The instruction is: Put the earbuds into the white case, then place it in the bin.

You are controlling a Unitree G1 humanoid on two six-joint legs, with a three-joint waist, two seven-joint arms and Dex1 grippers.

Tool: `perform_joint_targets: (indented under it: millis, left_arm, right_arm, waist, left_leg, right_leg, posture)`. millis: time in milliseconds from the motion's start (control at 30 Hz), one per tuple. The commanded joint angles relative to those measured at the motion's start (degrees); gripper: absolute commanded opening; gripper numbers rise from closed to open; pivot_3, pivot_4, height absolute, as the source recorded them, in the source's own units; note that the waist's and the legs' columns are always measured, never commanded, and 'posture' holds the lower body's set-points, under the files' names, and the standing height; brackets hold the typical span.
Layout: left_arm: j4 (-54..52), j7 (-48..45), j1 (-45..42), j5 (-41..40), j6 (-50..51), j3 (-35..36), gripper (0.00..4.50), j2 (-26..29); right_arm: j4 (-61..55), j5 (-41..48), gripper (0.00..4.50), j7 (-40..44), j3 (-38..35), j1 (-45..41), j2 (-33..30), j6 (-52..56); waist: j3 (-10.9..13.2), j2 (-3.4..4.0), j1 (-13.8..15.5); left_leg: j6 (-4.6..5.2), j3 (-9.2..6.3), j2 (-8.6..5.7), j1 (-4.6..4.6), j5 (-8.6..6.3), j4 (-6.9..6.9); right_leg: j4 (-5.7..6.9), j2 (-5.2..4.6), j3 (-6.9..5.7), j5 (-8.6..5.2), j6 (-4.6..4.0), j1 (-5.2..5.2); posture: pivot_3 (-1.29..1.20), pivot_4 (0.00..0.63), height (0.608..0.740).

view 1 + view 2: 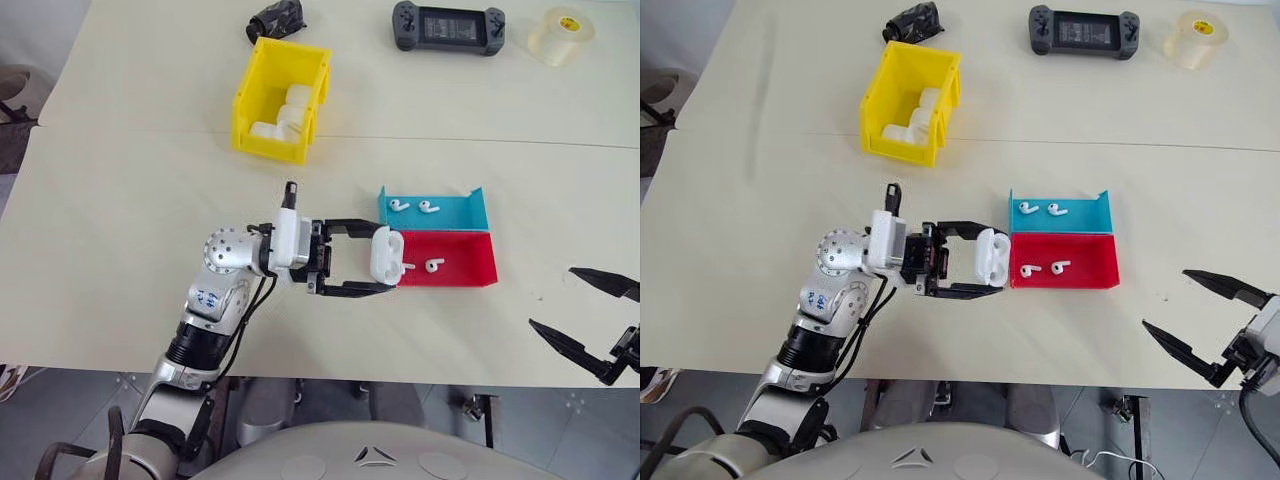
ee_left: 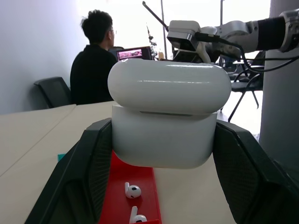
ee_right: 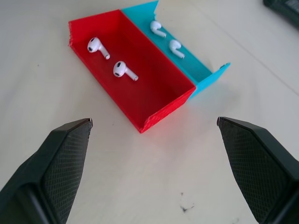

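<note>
My left gripper (image 1: 383, 257) is shut on the white case (image 1: 991, 257), holding it by its sides just above the table at the left end of the red tray (image 1: 470, 278). The case's lid is open. Two earbuds (image 3: 98, 45) (image 3: 122, 70) lie in the red tray, and two more earbuds (image 3: 158, 28) (image 3: 176, 47) lie in the teal tray (image 1: 478, 210) behind it. The yellow bin (image 1: 268, 142) stands further back and to the left, with white cases inside. My right gripper (image 1: 552, 297) hangs open and empty near the table's front right edge.
A black game console (image 1: 448, 27) and a roll of clear tape (image 1: 562, 35) lie along the back of the table. A crumpled black object (image 1: 276, 20) sits behind the bin. A seated person (image 2: 93, 70) is visible beyond the table.
</note>
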Motion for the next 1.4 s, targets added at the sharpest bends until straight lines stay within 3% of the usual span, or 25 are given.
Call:
perform_joint_targets:
  millis: [33,200,300,433,733,933,1400]
  left_arm:
    - [-0.8,0.39,-1.43,0.01,-0.5,0.12,2.81,0.31]
    - [-1.76,-2.19,-0.8,-1.47,-0.14,-0.79,2.81,1.21]
    - [-1.23,-2.28,-0.7,-1.73,-0.44,-0.59,2.81,0.95]
    - [1.42,-2.07,-1.8,-0.79,-1.93,0.12,2.81,0.67]
    - [2.68,-1.85,-2.51,-0.8,-2.68,0.99,2.81,0.93]
    - [1.55,-1.39,-2.02,-0.99,-2.42,0.91,2.81,0.79]
    - [-0.38,-0.47,-2.12,-1.34,-0.98,0.33,2.81,0.41]
  right_arm:
    - [-4.65,-1.2,4.5,-1.28,1.5,-1.64,-5.38,5.45]
    - [-8.99,-1.94,4.5,-6.11,11.25,-11.66,-13.72,17.06]
    - [-9.71,-2.1,4.5,-6.42,14.3,-15.0,-15.61,20.03]
    - [-9.93,-4.37,4.5,-7.79,30.31,-30.83,-21.74,29.31]
    - [-3.89,-16.81,4.5,0.97,51.97,-53.22,-25.84,27.5]
    - [-2.22,-20.76,4.5,6.32,58.1,-59.41,-24.75,26.33]
    - [1.71,-28.47,4.5,9.48,61.61,-61.75,-22.07,19.84]
  waist:
    - [0.0,0.01,-0.09]
    - [-0.01,0.04,-0.14]
    - [-0.01,0.04,0.36]
    - [0.0,0.05,0.05]
    - [0.01,0.06,-0.03]
    - [0.01,0.07,-0.08]
    - [0.01,0.07,-0.11]
  left_leg:
    - [0.0,0.01,0.0,0.0,0.0,0.0]
    - [-0.06,0.03,0.12,0.03,-0.01,0.0]
    - [-0.06,-0.04,0.1,-0.02,0.0,0.03]
    - [-0.03,-0.19,-0.02,-0.25,0.01,0.17]
    - [-0.05,-0.53,-0.09,-0.6,0.04,0.17]
    - [-0.05,-0.55,-0.1,-0.62,0.04,0.18]
    - [-0.08,-0.54,-0.07,-0.6,0.06,0.19]
  right_leg:
    - [0.0,0.0,0.02,0.0,0.0,0.0]
    - [-0.01,0.03,0.02,-0.01,-0.02,-0.02]
    - [-0.03,0.01,-0.04,-0.01,-0.02,-0.03]
    - [-0.08,-0.04,-0.18,0.01,0.01,-0.11]
    - [-0.21,0.0,-0.55,0.01,0.01,-0.21]
    - [-0.19,-0.01,-0.58,0.01,0.02,-0.21]
    - [-0.16,0.01,-0.59,0.01,0.02,-0.21]
  posture:
    - [0.0,0.15,0.74]
    - [0.0,0.15,0.74]
    - [0.0,0.15,0.74]
    - [0.0,0.15,0.74]
    - [0.0,0.15,0.74]
    - [0.0,0.15,0.74]
    - [0.0,0.15,0.74]
